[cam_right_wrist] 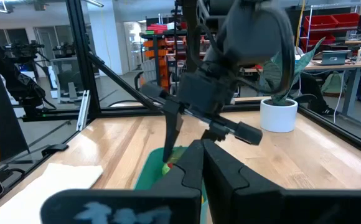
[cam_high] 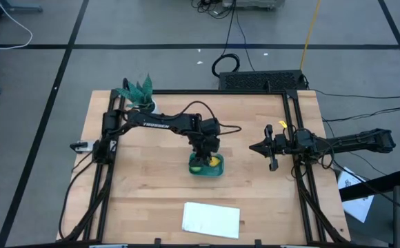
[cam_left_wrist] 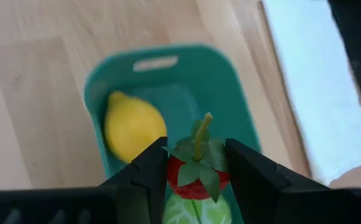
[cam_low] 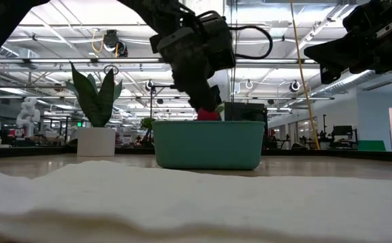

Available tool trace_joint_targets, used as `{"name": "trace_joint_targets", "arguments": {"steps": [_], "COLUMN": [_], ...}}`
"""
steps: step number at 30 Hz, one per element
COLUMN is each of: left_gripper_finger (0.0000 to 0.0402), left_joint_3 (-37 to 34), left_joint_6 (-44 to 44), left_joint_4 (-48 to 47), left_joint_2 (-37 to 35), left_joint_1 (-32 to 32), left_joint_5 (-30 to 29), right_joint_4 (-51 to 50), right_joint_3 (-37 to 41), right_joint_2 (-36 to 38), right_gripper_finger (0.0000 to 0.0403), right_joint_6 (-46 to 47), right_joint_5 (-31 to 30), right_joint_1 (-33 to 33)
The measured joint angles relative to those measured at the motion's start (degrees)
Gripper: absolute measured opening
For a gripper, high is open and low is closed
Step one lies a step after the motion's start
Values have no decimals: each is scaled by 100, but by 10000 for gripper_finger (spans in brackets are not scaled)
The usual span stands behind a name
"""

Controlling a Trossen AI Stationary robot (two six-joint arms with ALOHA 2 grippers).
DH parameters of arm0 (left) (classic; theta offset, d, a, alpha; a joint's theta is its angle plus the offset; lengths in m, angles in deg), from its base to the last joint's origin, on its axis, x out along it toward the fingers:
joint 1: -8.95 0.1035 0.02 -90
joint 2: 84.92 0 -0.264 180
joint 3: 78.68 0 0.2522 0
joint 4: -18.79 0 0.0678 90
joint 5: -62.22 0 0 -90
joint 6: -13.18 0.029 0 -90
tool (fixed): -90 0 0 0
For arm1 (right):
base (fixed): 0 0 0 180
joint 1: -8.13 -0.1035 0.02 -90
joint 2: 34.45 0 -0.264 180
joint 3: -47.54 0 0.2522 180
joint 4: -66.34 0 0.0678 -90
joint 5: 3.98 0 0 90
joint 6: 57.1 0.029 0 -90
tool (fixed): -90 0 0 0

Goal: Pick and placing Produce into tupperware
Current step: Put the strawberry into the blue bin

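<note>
Two pieces, the lemon (cam_left_wrist: 131, 126) and a light-green one (cam_left_wrist: 193, 210), lie in the tupperware (cam_high: 206, 167) mid-desk, while directly above it the left gripper (cam_left_wrist: 196, 163) jaws clamp the red piece (cam_left_wrist: 196, 180), and the right gripper (cam_high: 260, 147) waits beside with jaws closed.

The only lettering sits on the left arm (cam_high: 160, 125): pale capitals along its dark link, over the worktop's far left part, seemingly a brand name, too small to read with certainty. No other readable text, number or sign appears.
</note>
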Motion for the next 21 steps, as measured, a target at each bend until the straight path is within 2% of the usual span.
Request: {"name": "trace_joint_targets", "arguments": {"steps": [5, 21], "left_gripper_finger": [145, 145], "left_joint_3": [-253, -305], "left_joint_6": [-8, 574], "left_joint_4": [89, 112], "left_joint_2": [0, 0], "left_joint_1": [12, 12], "left_joint_5": [-136, -436], "right_joint_4": [0, 0], "right_joint_3": [-1, -2], "right_joint_2": [0, 0], "right_gripper_finger": [0, 0], "right_joint_6": [0, 0], "right_joint_5": [0, -2], "right_joint_1": [1, 0]}}
